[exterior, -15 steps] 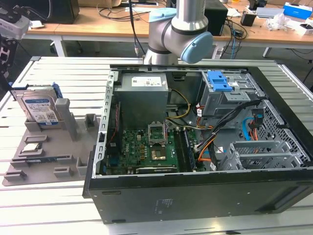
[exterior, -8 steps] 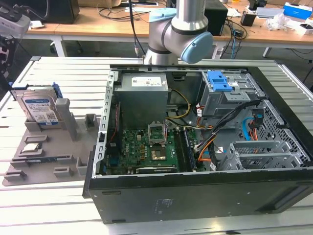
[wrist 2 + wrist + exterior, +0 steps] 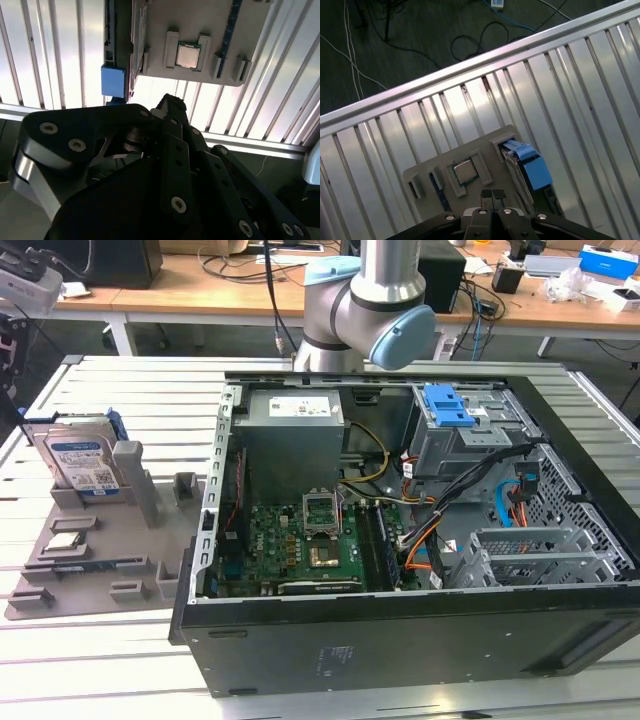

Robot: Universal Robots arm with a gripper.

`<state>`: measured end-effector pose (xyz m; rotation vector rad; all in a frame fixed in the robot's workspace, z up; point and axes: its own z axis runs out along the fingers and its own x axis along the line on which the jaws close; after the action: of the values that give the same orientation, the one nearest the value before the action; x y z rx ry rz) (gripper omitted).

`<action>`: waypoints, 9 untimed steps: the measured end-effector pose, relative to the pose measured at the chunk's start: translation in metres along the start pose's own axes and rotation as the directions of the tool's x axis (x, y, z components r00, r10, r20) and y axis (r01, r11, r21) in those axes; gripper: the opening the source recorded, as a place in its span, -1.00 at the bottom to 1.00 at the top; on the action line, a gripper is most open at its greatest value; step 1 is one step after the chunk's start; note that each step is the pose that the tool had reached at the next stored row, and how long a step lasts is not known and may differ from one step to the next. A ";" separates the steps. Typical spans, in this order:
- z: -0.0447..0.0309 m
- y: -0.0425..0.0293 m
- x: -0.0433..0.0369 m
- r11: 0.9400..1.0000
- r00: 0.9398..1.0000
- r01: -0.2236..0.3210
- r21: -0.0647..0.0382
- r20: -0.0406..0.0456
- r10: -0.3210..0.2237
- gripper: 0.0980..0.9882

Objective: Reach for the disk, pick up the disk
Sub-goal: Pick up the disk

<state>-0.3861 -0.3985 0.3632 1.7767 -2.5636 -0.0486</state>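
I'm hovering the gripper (image 3: 492,196), pressed together, above the disk (image 3: 530,167). It's standing on edge, nine o'clock of the case (image 3: 400,640) in the exterior view.

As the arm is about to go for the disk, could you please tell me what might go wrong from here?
1. The jaws stand shut over the grey holder; lowered like this, they may strike the disk on top rather than straddle it.
2. The processor chip lies in a pocket close to the upright disk, so sideways drift could hit it.
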 end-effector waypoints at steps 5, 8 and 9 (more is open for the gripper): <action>0.0000 0.0000 0.0000 0.999 0.999 0.048 0.000 -0.002 -0.048 -0.98; 0.0000 0.0000 0.0000 0.996 0.996 0.088 0.000 -0.003 -0.088 -0.98; 0.0000 0.0000 0.0000 0.995 0.995 0.095 0.000 -0.004 -0.095 -0.98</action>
<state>-0.3861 -0.3985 0.3632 1.8961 -2.4747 -0.0469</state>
